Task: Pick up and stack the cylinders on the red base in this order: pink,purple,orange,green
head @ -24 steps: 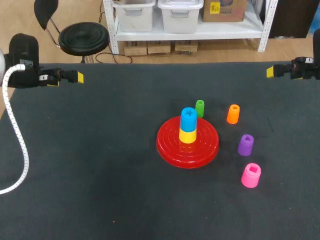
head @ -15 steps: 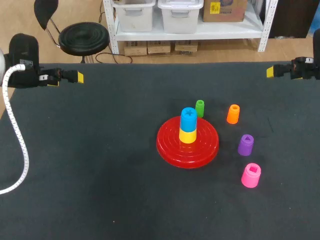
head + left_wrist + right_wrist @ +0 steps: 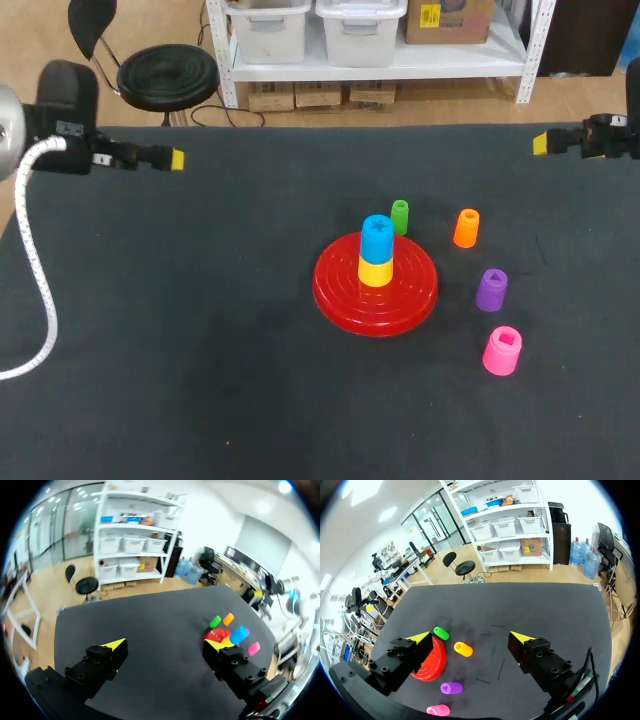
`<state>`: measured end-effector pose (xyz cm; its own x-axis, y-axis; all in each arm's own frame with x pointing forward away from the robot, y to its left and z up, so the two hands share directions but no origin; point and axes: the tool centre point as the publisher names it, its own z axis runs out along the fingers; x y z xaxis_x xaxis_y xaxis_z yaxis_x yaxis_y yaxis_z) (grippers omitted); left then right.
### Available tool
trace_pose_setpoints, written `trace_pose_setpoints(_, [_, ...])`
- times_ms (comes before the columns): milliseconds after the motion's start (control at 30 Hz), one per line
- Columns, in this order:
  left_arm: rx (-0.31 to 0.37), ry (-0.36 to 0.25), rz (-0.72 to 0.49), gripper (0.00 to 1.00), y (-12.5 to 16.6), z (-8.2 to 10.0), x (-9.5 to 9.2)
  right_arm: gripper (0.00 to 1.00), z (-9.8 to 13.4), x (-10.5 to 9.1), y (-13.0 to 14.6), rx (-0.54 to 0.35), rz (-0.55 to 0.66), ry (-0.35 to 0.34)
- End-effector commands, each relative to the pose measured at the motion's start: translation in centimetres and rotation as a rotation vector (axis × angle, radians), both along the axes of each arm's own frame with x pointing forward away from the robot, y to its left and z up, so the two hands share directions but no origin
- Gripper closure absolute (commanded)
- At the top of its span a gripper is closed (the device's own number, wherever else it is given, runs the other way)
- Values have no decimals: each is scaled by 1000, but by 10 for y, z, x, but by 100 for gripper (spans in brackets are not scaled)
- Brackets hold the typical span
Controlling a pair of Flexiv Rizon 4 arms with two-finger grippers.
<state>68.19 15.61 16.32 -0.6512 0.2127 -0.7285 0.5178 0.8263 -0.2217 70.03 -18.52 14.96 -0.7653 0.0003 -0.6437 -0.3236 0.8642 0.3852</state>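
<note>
At the frame's upper left, the left gripper (image 3: pixel 174 159), open and empty, has edged inward, so the reach is only beginning and the pink cylinder (image 3: pixel 502 351) lies untouched.

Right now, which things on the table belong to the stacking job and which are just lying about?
Job: red base, pink cylinder, purple cylinder, orange cylinder, green cylinder.
Not in the order: yellow cylinder, blue cylinder, both already stacked on the base.
</note>
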Motion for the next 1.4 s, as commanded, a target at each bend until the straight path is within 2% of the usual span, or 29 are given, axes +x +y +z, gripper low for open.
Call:
trace_pose_setpoints(33, [142,-292,-503,0,1,-4,-26,0,0,0,0,-1,0,0])
trace_pose_setpoints(100, [127,-285,-518,0,-2,-5,-30,0,0,0,0,-1,0,0])
trace_pose_setpoints(133, [79,-276,-474,0,-4,-3,-30,0,0,0,0,-1,0,0])
trace_pose_setpoints(400, [79,-276,-474,0,-4,-3,-30,0,0,0,0,-1,0,0])
trace_pose_setpoints(433, [115,-309,-494,0,-3,-4,-31,0,0,0,0,-1,0,0])
trace_pose_setpoints(467, [193,-339,-549,0,-5,-5,-36,0,0,0,0,-1,0,0])
trace_pose_setpoints(533, [234,-368,-660,0,-10,-6,-44,0,0,0,0,-1,0,0])
trace_pose_setpoints(600, [232,-371,-755,0,-17,-7,-52,0,0,0,0,-1,0,0])
trace_pose_setpoints(633, [247,-395,-787,0,-21,-8,-57,0,0,0,0,-1,0,0])
trace_pose_setpoints(800, [160,-377,-945,0,-39,-6,-76,0,0,0,0,-1,0,0])
trace_pose_setpoints(967, [160,-371,-1023,0,-56,-11,-95,0,0,0,0,-1,0,0])
trace_pose_setpoints(1000, [177,-379,-1043,0,-60,-14,-100,0,0,0,0,-1,0,0])
trace_pose_setpoints(1200, [99,-335,-1075,0,-76,-13,-113,0,0,0,0,-1,0,0])
trace_pose_setpoints(1267, [121,-347,-1045,0,-81,-15,-111,0,0,0,0,-1,0,0])
trace_pose_setpoints(1300, [102,-313,-1001,0,-84,-17,-107,0,0,0,0,-1,0,0])
trace_pose_setpoints(1367, [96,-202,-887,0,-89,-25,-95,0,0,0,0,-1,0,0])
trace_pose_setpoints(1400, [82,-218,-917,0,-90,-26,-96,0,0,0,0,-1,0,0])
